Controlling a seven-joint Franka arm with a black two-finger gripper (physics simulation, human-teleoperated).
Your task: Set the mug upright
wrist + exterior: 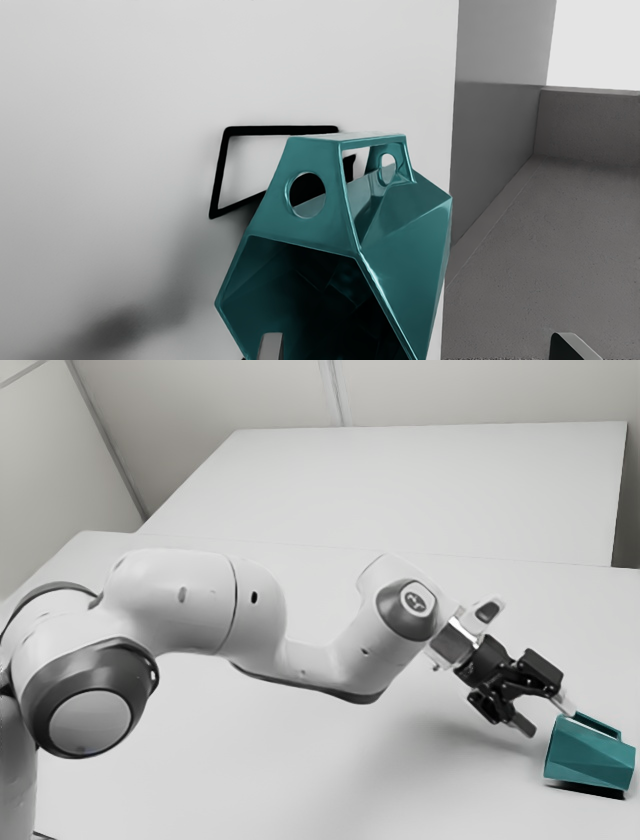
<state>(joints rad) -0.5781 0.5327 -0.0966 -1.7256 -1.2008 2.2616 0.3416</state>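
Observation:
The teal faceted mug (pixel 590 758) lies on its side near the exterior view's right edge, its handle (pixel 598 725) on the upper side. My gripper (pixel 547 717) reaches down to it from the upper left, one fingertip close to the mug's top edge; contact cannot be made out. In the wrist view the mug (pixel 407 245) turns its dark open mouth toward my hand. The gripper (pixel 420 346) is open there, with one fingertip in front of the mouth and the other outside the mug's side wall. Whether the first tip is inside is unclear.
The white table (pixel 300 760) carries the mug, and a second white surface (pixel 400 480) stands behind it. In the wrist view the table's edge runs close beside the mug, with grey floor (pixel 550 250) beyond. A dark shadow outlines the handle on the tabletop.

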